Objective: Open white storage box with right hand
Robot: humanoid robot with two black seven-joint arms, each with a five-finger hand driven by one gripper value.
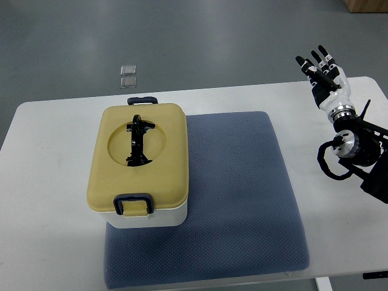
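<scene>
A white storage box (148, 217) with a tan lid (163, 163) sits on the left part of a blue-grey mat (242, 194). The lid is down. A black folding handle (139, 140) lies in the lid's round recess. Dark latches show at the near edge (133, 202) and the far edge (142, 100). My right hand (319, 66) is far to the right, over the table's far right corner, fingers spread and pointing away, holding nothing. Its arm (354, 145) enters from the right edge. The left arm is out of sight.
The white table (48, 182) carries the mat and the box. Two small clear squares (128, 76) lie on the grey floor beyond the table's far edge. Bare mat stretches between the box and my right hand.
</scene>
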